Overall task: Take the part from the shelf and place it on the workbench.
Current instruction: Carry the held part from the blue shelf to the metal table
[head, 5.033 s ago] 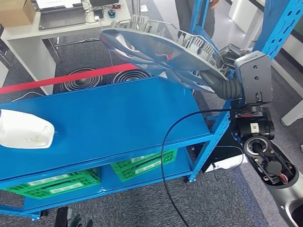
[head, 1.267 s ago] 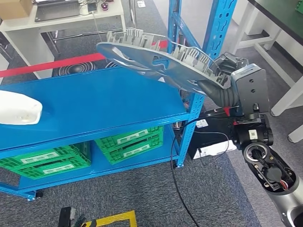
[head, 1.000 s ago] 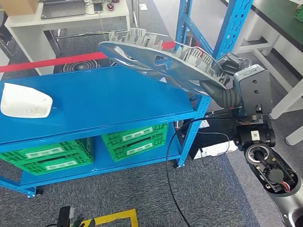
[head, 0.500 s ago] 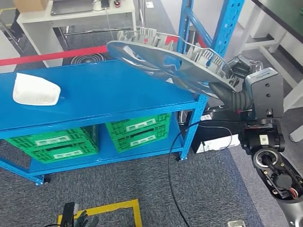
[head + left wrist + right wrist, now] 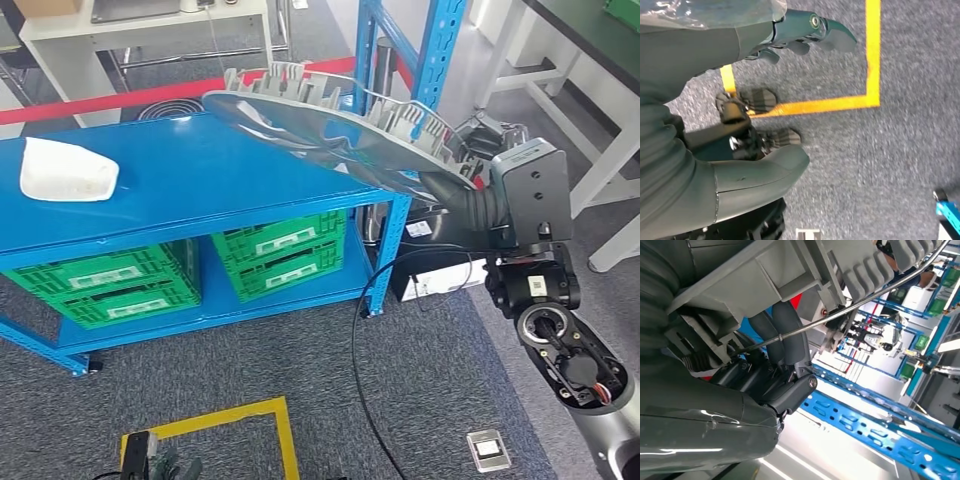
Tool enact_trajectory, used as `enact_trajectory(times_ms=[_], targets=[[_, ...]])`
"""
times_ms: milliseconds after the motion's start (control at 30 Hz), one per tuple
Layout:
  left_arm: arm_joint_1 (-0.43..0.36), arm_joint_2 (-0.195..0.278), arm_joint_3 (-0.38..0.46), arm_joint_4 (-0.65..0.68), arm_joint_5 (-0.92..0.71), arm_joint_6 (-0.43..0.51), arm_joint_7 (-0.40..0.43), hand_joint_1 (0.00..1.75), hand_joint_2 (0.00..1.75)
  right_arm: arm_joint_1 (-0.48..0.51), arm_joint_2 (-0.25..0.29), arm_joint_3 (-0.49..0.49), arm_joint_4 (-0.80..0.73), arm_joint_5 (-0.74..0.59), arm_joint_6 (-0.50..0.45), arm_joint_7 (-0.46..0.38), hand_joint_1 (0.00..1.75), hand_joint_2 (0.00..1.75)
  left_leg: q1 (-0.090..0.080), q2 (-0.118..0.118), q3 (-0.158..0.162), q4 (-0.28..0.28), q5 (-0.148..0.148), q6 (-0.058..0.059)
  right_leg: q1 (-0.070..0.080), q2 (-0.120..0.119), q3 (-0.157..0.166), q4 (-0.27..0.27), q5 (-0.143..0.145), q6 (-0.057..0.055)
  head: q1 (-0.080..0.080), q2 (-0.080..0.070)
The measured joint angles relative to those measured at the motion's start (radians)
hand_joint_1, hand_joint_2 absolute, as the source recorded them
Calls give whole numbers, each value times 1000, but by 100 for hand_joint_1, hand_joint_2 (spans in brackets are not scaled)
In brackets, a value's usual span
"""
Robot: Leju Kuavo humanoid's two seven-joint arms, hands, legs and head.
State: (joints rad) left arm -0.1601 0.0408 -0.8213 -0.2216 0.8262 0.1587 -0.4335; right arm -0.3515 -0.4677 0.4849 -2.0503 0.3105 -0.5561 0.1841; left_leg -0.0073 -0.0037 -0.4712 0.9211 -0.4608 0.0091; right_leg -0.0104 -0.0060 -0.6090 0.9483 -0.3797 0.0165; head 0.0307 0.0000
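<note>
Item: part (image 5: 332, 125), a wide silver dish with grey ribbed fins along its rim and a thin wire hoop. I see it held in the air by one edge, tilted, over the right end of the blue shelf (image 5: 189, 185). My right hand (image 5: 472, 165) grips that edge, fingers (image 5: 785, 335) wrapped round the finned rim. My left hand (image 5: 753, 115) hangs over grey carpet, fingers apart, holding nothing. White moulded piece (image 5: 66, 170) lies on the shelf's left end; green crates (image 5: 279, 255) below.

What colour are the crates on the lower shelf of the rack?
Green, with pale label strips on their fronts; the crates show best in the head view.
</note>
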Motion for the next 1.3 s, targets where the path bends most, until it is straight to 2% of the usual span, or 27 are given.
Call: enact_trajectory(times_ms=[33,67,133,167,200,233,267,300,333,400,433,500,533,567,667,700,733,800,867,933,967,1033,1100,1200,1233,1267,1300], targets=[[1,0,0,0,0,0,0,0,175,1,0,0,0,0,0,0,175,175,2,2,-7,-4,9,6,0,1,-8,16,-21,5,1,0],[1,0,0,0,0,0,0,0,175,2,0,0,0,-1,0,-2,175,175,4,4,-16,-8,20,13,-1,2,-23,53,-60,10,5,0],[1,-1,0,0,1,0,0,0,175,4,0,0,0,-5,0,-6,175,175,5,6,-42,-6,40,19,-2,3,-61,181,-162,16,14,0],[1,-2,0,0,2,0,0,0,175,4,0,1,1,-7,0,-8,175,175,5,7,-57,-4,50,19,-3,3,-76,249,-195,20,17,0],[2,-2,0,0,2,0,0,0,175,5,0,2,2,-9,0,-10,175,175,5,7,-74,-1,60,18,-4,3,-79,294,-202,22,20,0],[3,-3,0,0,3,0,0,0,175,5,0,3,4,-11,0,-11,175,175,6,7,-91,4,69,16,-5,3,-66,308,-187,24,23,0],[3,-3,0,0,3,0,0,0,175,4,0,3,5,-13,0,-13,175,175,7,8,-108,10,77,13,-7,3,-37,286,-157,25,26,0],[4,-4,0,0,4,0,0,0,175,4,0,4,6,-15,0,-14,175,175,8,7,-123,18,84,9,-9,3,9,231,-128,26,29,0],[4,-4,0,0,5,1,0,0,175,2,0,4,6,-17,-1,-15,175,175,7,7,-137,25,90,4,-8,3,61,157,-118,25,32,0],[4,-3,0,0,7,4,-2,0,175,-3,0,5,7,-21,-2,-17,175,175,7,6,-155,34,105,-7,-4,4,139,29,-132,17,35,0],[5,-3,0,0,9,5,-3,0,175,-5,0,6,7,-22,-2,-18,175,175,6,5,-160,33,115,-12,0,5,151,-1,-141,11,36,0],[9,-2,0,0,11,6,-5,0,175,-8,0,10,9,-24,-5,-19,175,175,6,4,-165,29,130,-23,-2,3,141,-11,-129,-4,32,0],[12,-1,0,0,11,7,-5,0,175,-9,0,11,11,-26,-6,-20,175,175,5,4,-172,37,115,-28,-4,2,132,-13,-119,-12,27,0],[14,-1,0,0,12,7,-5,0,175,-8,0,12,12,-27,-8,-20,175,175,6,3,-182,65,81,-32,-7,0,122,-17,-106,-21,19,0],[16,-1,0,0,11,7,-6,0,175,-6,0,14,14,-29,-12,-20,175,175,10,2,-229,253,-70,-43,-7,-2,84,-17,-73,-33,0,0],[16,-1,0,0,11,7,-6,0,175,-6,0,15,15,-29,-13,-20,175,175,11,2,-235,310,-90,-46,-7,-2,70,-16,-63,-33,-2,0],[16,-1,0,0,11,7,-6,0,175,-5,0,16,15,-29,-13,-20,175,175,12,3,-228,338,-87,-47,-7,-2,57,-15,-53,-32,-3,0],[16,0,0,0,11,7,-6,0,175,-3,0,17,16,-29,-14,-20,175,175,14,3,-178,307,-41,-46,-8,-2,37,-14,-37,-28,-5,0],[14,0,0,0,11,7,-6,0,175,-2,0,18,16,-29,-14,-20,175,175,14,2,-96,197,-6,-43,-10,-1,24,-11,-26,-21,-6,0],[11,-1,0,0,11,7,-7,0,175,-2,0,17,16,-29,-16,-20,175,175,12,0,-13,64,-10,-36,-7,-1,11,-6,-13,-11,-5,0],[10,-1,0,0,11,7,-7,0,175,-2,0,17,16,-29,-16,-20,175,175,10,-1,10,23,-16,-32,-6,-1,6,-4,-4,-5,-3,0],[11,-2,0,0,11,7,-7,0,175,0,0,18,16,-29,-17,-20,175,175,9,0,8,3,-15,-20,-5,-1,-3,-5,10,8,0,0],[12,-3,0,0,11,7,-7,0,175,3,0,18,16,-27,-18,-19,175,175,11,3,-10,3,1,-4,-7,0,-20,22,-25,18,4,0],[9,-4,0,0,11,2,-9,0,175,5,0,21,16,-15,-17,-19,175,175,7,7,-52,8,30,12,-8,1,-70,202,-177,25,20,0],[9,-5,0,0,11,-1,-9,0,175,5,0,23,16,-11,-16,-20,175,175,5,7,-68,12,41,14,-8,1,-79,267,-207,25,24,0],[9,-5,0,0,11,-3,-9,0,175,5,0,25,16,-6,-16,-20,175,175,3,7,-84,15,51,15,-7,1,-77,307,-208,24,27,0],[9,-6,0,0,10,-4,-10,0,175,5,0,26,16,-2,-15,-20,175,175,0,7,-101,19,60,15,-5,2,-60,314,-188,21,29,0]])
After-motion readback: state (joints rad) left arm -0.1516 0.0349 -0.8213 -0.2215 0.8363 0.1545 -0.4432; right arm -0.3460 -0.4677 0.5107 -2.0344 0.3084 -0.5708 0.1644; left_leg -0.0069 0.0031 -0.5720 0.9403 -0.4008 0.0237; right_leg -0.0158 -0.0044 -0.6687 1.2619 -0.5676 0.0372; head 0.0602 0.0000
